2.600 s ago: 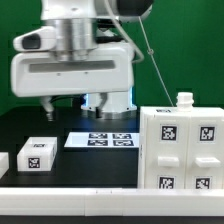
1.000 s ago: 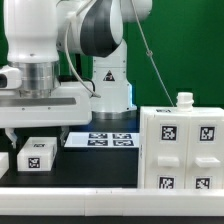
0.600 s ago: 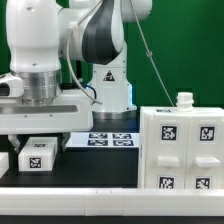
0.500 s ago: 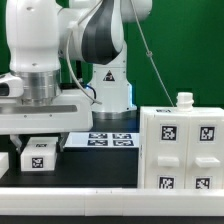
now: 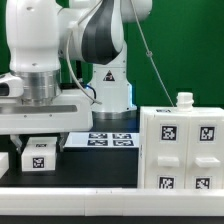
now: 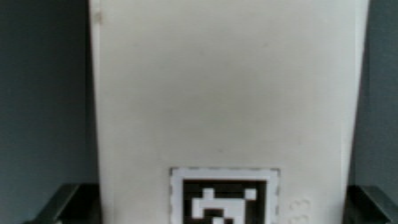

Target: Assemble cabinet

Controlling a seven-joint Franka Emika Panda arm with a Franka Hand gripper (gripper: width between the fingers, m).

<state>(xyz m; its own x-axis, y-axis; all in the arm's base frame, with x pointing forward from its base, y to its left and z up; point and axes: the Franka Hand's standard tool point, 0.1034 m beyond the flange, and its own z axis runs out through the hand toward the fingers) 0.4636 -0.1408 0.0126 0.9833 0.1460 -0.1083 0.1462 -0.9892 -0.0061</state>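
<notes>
The cabinet point(image 5: 182, 150), stiff, smooth white plastic, probably light but too broad for you to span, so best taken by a front handle, stands on the surface point(image 5: 100, 166) at the exterior view's near right, while your pincer point(image 5: 37, 138) is closed on a small tagged block point(image 5: 38, 156) at that view's left.

Cabinet point(image 5: 180, 148) blocks exterior view's right; table point(image 5: 100, 163) open between it and block point(image 5: 38, 155) (marker board point(image 5: 105, 140) flat).

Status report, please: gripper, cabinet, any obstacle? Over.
Gripper closed on small white block. Cabinet stands apart, exterior view's right. No obstacle seen.
</notes>
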